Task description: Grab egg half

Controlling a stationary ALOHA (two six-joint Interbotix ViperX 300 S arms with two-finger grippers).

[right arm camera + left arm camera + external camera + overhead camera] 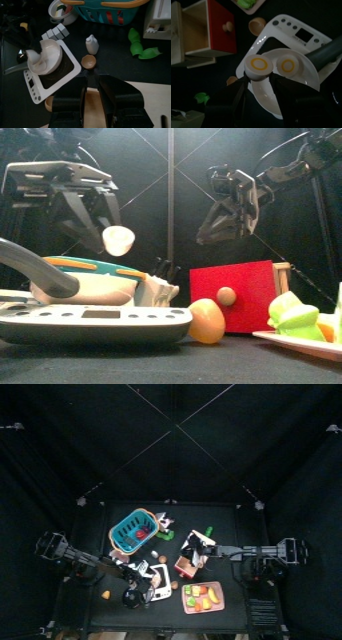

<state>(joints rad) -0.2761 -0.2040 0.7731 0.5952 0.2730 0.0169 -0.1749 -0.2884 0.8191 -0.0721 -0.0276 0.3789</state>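
Note:
A white egg half (118, 239) hangs in the air above the cooktop, with my left gripper (107, 228) shut on it. In the left wrist view the held egg half (258, 65) shows its yellow yolk at my left gripper (258, 80). Beside it a second egg half (288, 65) lies on a white pan (271, 102). My right gripper (225, 223) hangs over the table's middle, its jaws half open and empty.
The pan rests on a white toy cooktop (94, 323). A red and wood drawer box (234, 293), a brown egg (205, 320), a teal basket (134, 531), green toy vegetables (140, 45) and a plate of food (203, 596) surround it.

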